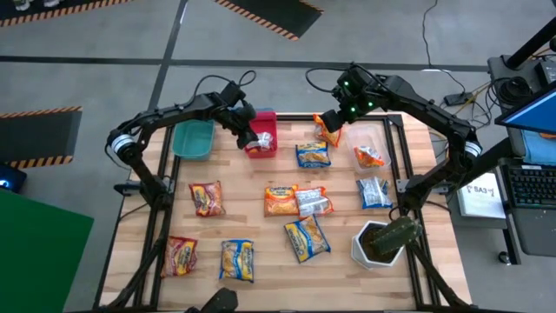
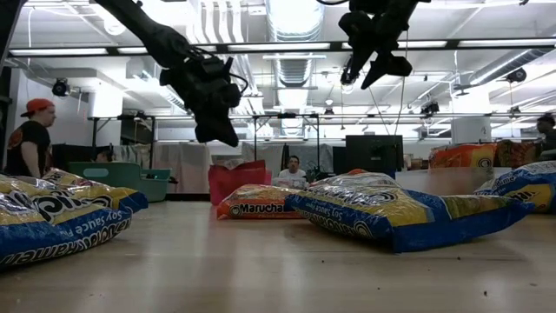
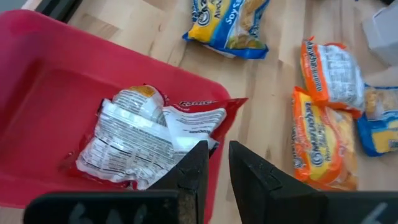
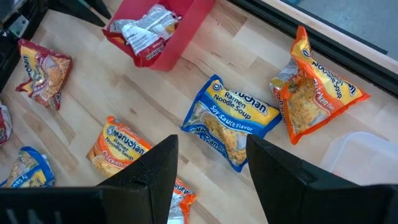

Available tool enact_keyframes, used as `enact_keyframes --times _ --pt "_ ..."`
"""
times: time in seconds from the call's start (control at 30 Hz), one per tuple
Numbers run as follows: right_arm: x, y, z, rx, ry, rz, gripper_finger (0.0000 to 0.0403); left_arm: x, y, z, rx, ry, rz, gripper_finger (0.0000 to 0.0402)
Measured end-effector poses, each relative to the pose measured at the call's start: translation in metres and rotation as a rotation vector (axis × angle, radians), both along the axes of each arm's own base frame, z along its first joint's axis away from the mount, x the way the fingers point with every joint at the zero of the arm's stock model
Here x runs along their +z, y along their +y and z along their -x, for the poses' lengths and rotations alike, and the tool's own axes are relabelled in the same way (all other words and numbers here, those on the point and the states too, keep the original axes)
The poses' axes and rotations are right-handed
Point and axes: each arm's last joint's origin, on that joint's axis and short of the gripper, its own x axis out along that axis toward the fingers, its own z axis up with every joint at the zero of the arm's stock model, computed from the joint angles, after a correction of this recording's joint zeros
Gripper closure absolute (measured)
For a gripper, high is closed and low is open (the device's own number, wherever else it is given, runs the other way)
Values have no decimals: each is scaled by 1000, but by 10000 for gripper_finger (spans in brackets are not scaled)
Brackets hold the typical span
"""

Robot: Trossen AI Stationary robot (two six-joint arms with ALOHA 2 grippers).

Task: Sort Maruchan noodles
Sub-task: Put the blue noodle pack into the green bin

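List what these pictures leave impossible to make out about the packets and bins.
- Red bin: what lies under the crumpled red packet is covered by it in every view.
- Teal bin: the left arm hides part of it in the high view.
- Low view: near packets block those behind.
- Clear container: cut off by the right wrist view's edge.

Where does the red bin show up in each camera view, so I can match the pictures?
High view: the red bin sits at the table's far edge, under the left tool.
Low view: centre background, behind an orange packet.
Left wrist view: fills the left side.
Right wrist view: top centre.
Shared landmark: the crumpled red packet inside it.
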Motion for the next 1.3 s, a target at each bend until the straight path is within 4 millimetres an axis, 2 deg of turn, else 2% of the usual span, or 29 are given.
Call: enact_keyframes --times 0.3,0.53,0.67,0.97,1.1,1.3 --pt "2 -2 -2 -12 -30 12 225 17 -7 2 44 -37 46 355" --pt "7 -6 -10 -85 -129 11 225 37 -23 0 20 -102 55 355" --pt "2 -5 -21 -81 -137 -3 225 50 -34 0 12 -135 47 355" --pt "-36 9 -65 31 -35 -69 225 78 -55 5 30 -215 53 355" --pt "-59 14 -83 75 40 -102 225 93 -64 13 25 -256 33 355" --pt "-102 12 -101 21 199 -197 225 114 -75 27 35 -321 -6 355"
